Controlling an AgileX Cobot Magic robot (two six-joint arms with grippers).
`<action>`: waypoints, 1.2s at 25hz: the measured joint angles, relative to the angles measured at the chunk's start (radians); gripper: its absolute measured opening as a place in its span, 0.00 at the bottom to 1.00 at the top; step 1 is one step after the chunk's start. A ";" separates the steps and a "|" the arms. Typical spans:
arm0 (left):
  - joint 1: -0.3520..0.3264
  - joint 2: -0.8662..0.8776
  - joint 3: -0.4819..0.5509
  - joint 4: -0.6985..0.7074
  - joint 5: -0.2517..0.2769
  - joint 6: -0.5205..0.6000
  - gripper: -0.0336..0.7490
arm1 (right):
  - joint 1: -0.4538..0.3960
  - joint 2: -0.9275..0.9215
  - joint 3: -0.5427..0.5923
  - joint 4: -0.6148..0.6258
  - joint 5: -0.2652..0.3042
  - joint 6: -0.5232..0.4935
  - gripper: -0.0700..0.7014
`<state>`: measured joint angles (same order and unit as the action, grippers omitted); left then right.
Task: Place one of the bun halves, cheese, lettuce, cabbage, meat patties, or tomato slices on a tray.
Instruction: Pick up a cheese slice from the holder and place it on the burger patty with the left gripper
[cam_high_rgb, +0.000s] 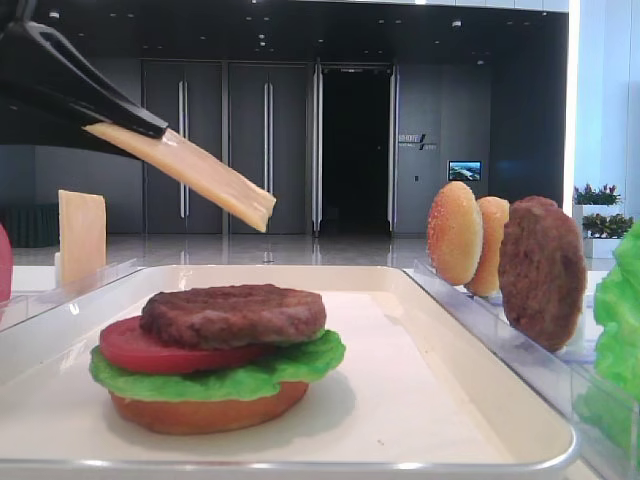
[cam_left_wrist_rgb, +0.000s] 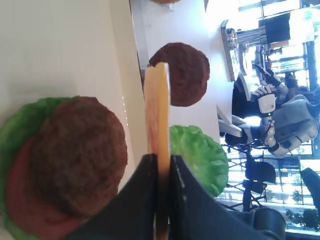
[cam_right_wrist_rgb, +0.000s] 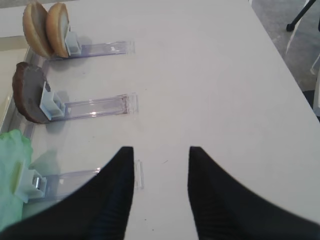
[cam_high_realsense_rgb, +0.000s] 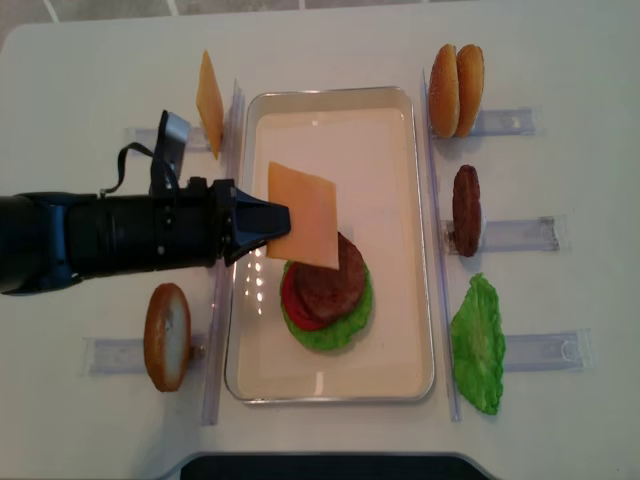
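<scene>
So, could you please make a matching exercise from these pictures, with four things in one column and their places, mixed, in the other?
Things:
1. cheese slice
2. meat patty
3. lettuce leaf
4. bun half

Places:
A. on a clear rack left of the tray
B. on a rack right of the tray
C. held in the left gripper above the tray
D. top of the stack on the tray

Pairs: 1-C, 2-D, 3-B, 4-A

Tray (cam_high_rgb: 480, 400) glossy cream metal w/ smooth rim. Patty (cam_high_rgb: 233, 314) rough, grainy, matt. Racks (cam_right_wrist_rgb: 97, 106) clear plastic; cheese (cam_high_realsense_rgb: 303, 215) smooth.
</scene>
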<state>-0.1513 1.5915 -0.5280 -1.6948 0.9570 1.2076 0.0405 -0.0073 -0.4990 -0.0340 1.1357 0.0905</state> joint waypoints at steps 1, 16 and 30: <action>-0.005 0.000 0.008 -0.001 0.004 0.005 0.08 | 0.000 0.000 0.000 0.000 0.000 0.000 0.46; -0.019 0.141 0.051 -0.006 0.087 0.119 0.08 | 0.000 0.000 0.000 0.000 0.000 0.000 0.46; -0.019 0.158 0.051 -0.006 0.117 0.157 0.08 | 0.000 0.000 0.000 0.000 0.000 0.000 0.46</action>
<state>-0.1708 1.7497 -0.4772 -1.7011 1.0742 1.3643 0.0405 -0.0073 -0.4990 -0.0340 1.1357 0.0905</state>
